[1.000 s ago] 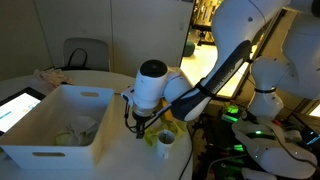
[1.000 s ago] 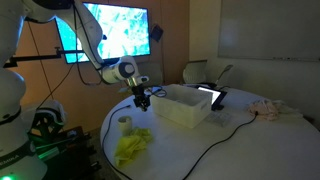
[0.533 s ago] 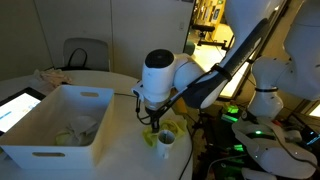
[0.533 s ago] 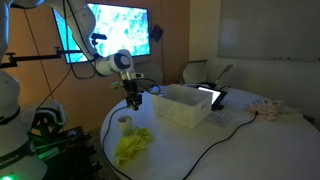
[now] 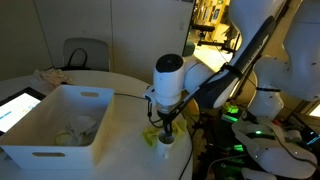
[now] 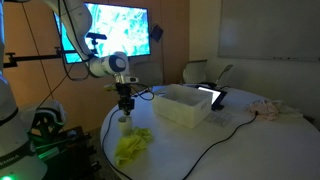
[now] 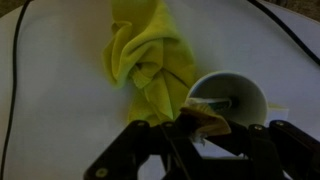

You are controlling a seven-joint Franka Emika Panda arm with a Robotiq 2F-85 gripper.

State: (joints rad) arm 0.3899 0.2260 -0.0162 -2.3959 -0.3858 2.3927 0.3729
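In the wrist view my gripper is shut on a small tan object, held just above the rim of a white cup. A crumpled yellow cloth lies on the white table beside the cup. In both exterior views the gripper points straight down over the cup, with the yellow cloth next to it. What the tan object is I cannot make out.
A white open bin with small items inside stands on the round table close to the cup. A black cable runs across the tabletop. A tablet, a chair and a pink cloth lie farther off.
The arm has swung away from the bin's edge and now hangs over the cup. The gripper stayed shut on the tan object throughout.
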